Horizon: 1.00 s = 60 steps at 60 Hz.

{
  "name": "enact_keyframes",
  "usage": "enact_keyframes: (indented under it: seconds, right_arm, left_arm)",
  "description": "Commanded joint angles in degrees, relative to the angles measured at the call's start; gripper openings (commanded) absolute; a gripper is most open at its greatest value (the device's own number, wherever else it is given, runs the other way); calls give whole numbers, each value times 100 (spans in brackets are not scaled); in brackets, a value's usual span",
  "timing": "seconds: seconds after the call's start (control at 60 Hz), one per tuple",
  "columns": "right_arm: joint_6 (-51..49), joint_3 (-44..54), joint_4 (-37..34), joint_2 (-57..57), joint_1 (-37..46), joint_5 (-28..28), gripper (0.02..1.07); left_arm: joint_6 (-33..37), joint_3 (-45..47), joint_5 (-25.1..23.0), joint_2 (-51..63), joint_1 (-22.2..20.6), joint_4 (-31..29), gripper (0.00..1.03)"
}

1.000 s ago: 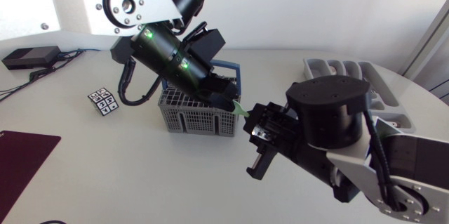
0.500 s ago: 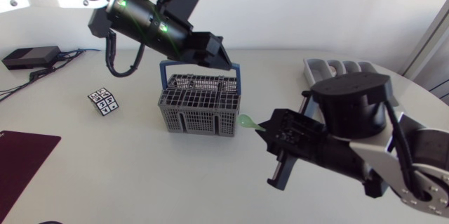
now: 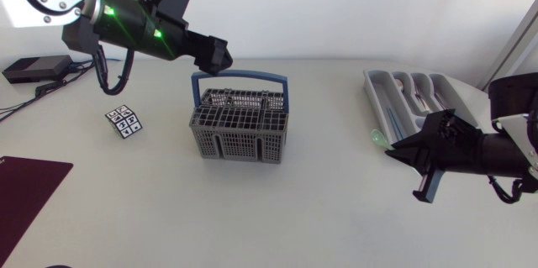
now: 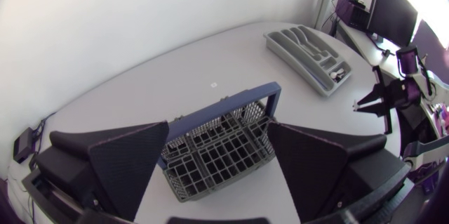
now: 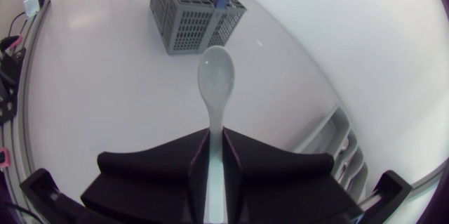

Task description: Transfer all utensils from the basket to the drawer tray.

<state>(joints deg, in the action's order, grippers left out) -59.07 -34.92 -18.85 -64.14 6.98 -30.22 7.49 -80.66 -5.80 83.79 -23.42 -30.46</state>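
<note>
A second ago the left gripper (image 3: 217, 55) was right down at the grey wire basket (image 3: 239, 125); now it has pulled back up and away and hangs clear of the blue handle. The right gripper (image 3: 397, 148) has swung off from the basket's side, carrying the pale green spoon (image 3: 377, 139) across the table (image 3: 277, 209). The spoon's bowl is now near the front end of the drawer tray (image 3: 372, 100), held above the tabletop and not in any compartment.

From overhead you cannot really judge either claw. The left wrist view settles one: the left gripper (image 4: 221, 171) has its two wedges spread wide with nothing touching them, the basket (image 4: 217, 150) below and ahead, and the tray (image 4: 280, 45) well beyond. The right wrist view settles the other: the right gripper (image 5: 216, 155) pinches the spoon (image 5: 215, 76) by its handle, bowl sticking out ahead toward the basket (image 5: 193, 13), and the tray (image 5: 337, 147) off to one side.

The overhead and left wrist views show cutlery (image 3: 414, 91) already lying in the tray. Only the overhead view shows a small marker cube (image 3: 123, 121) beside the basket, but it and the right wrist view both show a dark maroon mat (image 3: 25, 192) at the table's edge
</note>
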Motion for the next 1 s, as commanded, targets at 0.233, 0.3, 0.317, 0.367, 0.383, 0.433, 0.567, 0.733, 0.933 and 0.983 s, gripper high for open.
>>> enact_keyframes:
  seconds: [0.233, 0.3, 0.317, 0.367, 0.383, 0.433, 0.567, 0.733, 0.933, 0.983]
  right_arm:
    - [-2109, -1044, -84, -1997, 1666, -265, 9]
    - [-2443, -1334, -101, -2402, 1912, -239, 9]
    - [-2504, -1395, -110, -2472, 1947, -230, 9]
    - [-2803, -1641, -154, -2762, 2097, -195, 9]
    - [-2891, -1720, -145, -2876, 2141, -177, 9]
    - [-3146, -1975, -154, -3201, 2255, -54, 10]
    - [-3700, -2661, -110, -4001, 2483, 420, 10]
    - [-4236, -3100, 136, -4572, 2606, 930, 10]
    - [-4579, -3232, 593, -4906, 2703, 1281, 14]
    - [-4614, -3179, 813, -4933, 2712, 1290, 20]
  left_arm:
    - [385, 622, 27, -310, 268, 66, 99]
    - [420, 710, 27, -337, 285, 66, 99]
    - [429, 727, 18, -346, 294, 66, 99]
    - [438, 771, 18, -363, 312, 66, 99]
    - [447, 798, 18, -381, 329, 66, 99]
    - [447, 859, 18, -398, 356, 66, 99]
    - [464, 982, 18, -434, 417, 66, 99]
    - [491, 1132, 27, -521, 496, 66, 99]
    - [508, 1290, 27, -592, 567, 66, 99]
    - [526, 1334, 27, -618, 611, 66, 99]
